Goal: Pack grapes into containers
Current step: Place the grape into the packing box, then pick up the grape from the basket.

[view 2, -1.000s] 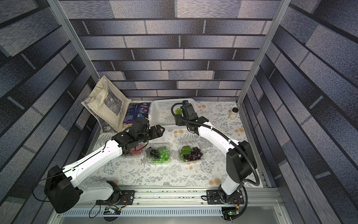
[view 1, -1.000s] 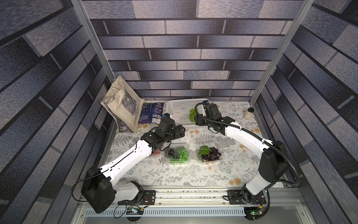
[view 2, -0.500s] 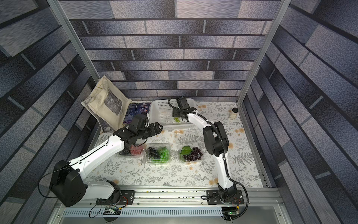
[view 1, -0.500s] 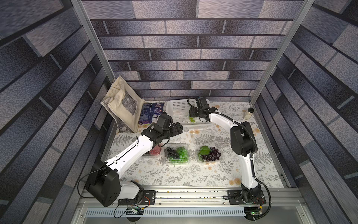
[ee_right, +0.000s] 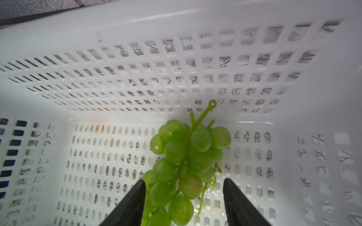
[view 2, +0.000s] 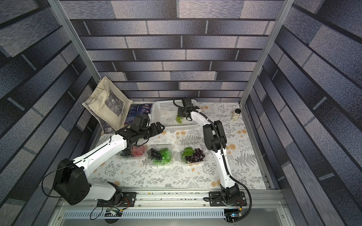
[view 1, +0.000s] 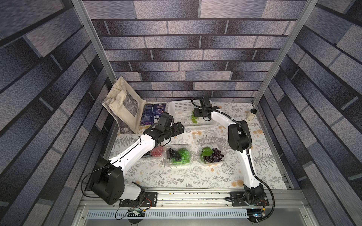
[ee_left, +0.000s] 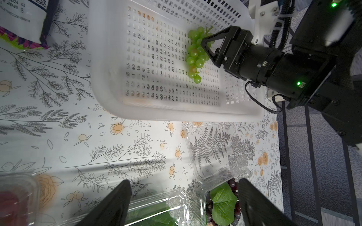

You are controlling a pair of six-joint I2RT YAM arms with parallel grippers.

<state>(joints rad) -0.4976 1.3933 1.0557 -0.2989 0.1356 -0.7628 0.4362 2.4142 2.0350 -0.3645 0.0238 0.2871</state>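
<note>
right arm (view 1: 221,119) extended into basket (ee_left: 103,68) | right gripper (ee_right: 184,181) part-open, green bunch (ee_right: 188,148) between fingers | left gripper (ee_left: 184,181) wide open, empty

A pale green bunch (ee_right: 182,166) lies in the white basket (view 1: 176,103). Three clear punnets stand in a row: left punnet (view 2: 141,157) with red and dark grapes, middle punnet (view 1: 168,162) dark and green, right punnet (view 1: 198,154) purple plus leaf.

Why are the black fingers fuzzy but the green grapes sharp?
Right wrist view: the fingers of the right hand sit close to the lens, out of focus, while the green grapes are sharp; left wrist view: fingers of the left hand blur too.
</note>
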